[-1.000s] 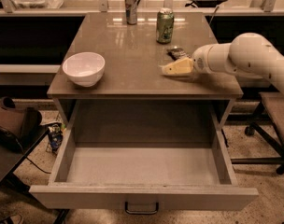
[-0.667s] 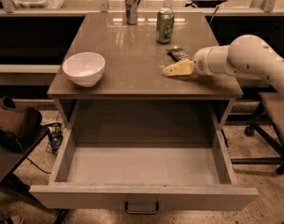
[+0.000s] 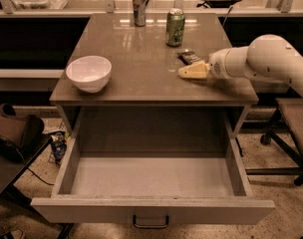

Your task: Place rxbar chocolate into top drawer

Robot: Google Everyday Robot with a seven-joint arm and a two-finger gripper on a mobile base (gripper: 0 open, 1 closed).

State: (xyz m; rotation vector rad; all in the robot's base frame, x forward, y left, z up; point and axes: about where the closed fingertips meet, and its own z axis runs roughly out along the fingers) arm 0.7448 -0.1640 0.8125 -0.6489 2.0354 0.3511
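We see the gripper low over the table near its right edge, about halfway between the front and back corners. Its pale wedge-shaped tip points left toward the middle of the table. From this angle we cannot tell whether the jaws are apart or together, and they seem to hold nothing. The white arm reaches in from beyond the right edge.

The rxbar chocolate lies flat on the table just behind the gripper, right of the table's middle. It looks close to the gripper, though we cannot make out whether they touch. A green can stands upright behind the bar. A slim silver can stands at the back edge near its middle. A white bowl sits near the front left corner.

Below the front edge the top drawer is pulled wide open, its pale bottom bare, with its dark handle centred on the front panel.
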